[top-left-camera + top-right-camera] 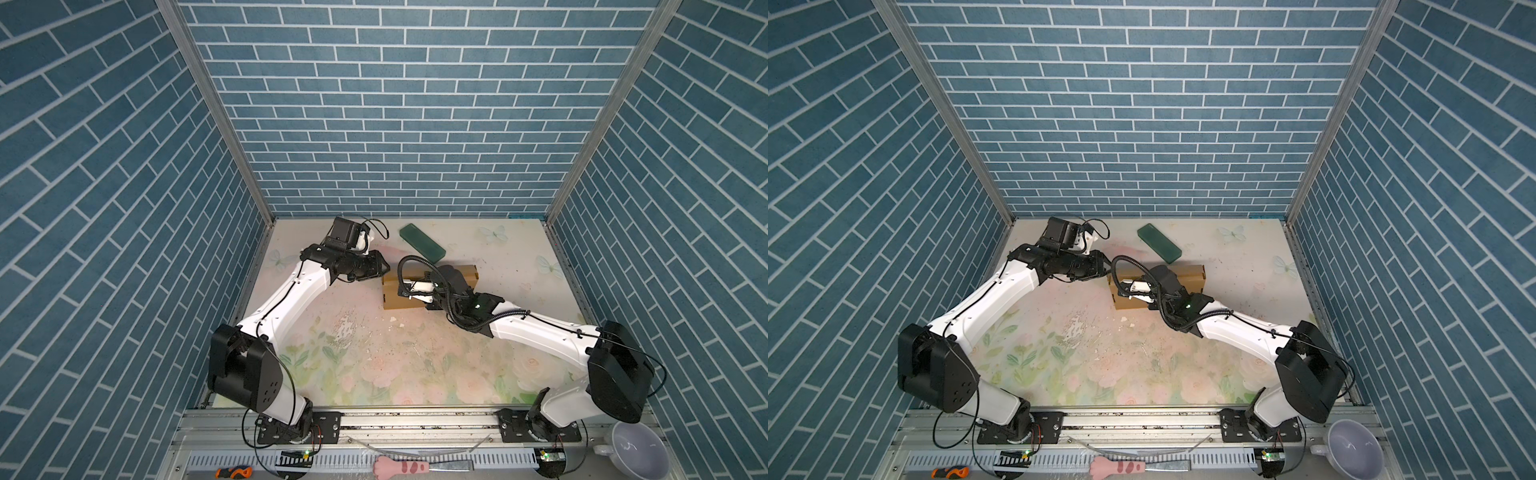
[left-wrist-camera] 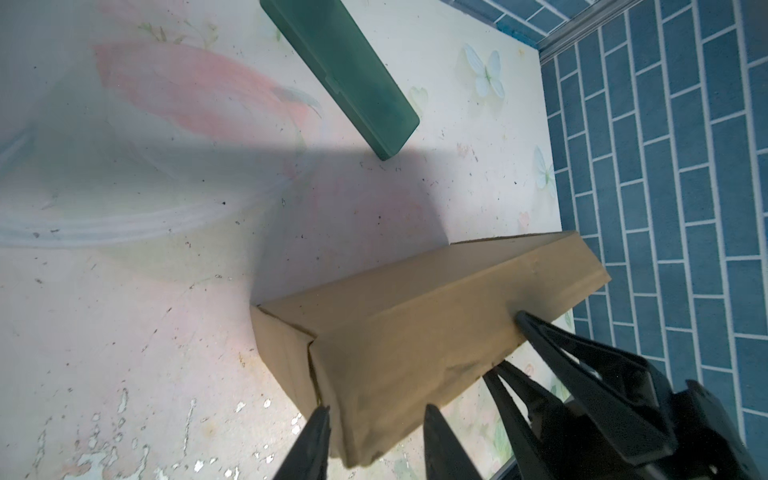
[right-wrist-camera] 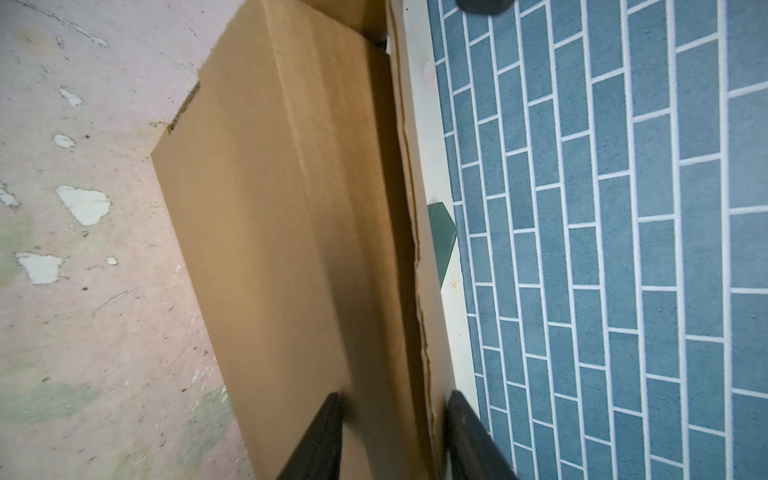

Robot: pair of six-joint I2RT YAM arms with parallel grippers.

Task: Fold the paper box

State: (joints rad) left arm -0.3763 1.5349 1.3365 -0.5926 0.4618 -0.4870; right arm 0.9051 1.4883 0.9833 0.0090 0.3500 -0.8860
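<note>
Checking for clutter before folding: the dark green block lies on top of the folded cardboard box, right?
No. The green block lies on the table, apart from the paper box; the left wrist view shows the gap.

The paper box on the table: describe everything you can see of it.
The paper box is plain brown corrugated cardboard, folded into a shallow rectangular mailer, lid down or nearly so. It stands on its long side on the floral table, near but apart from the green block. The left gripper straddles one end corner; the right gripper straddles a long edge.
</note>
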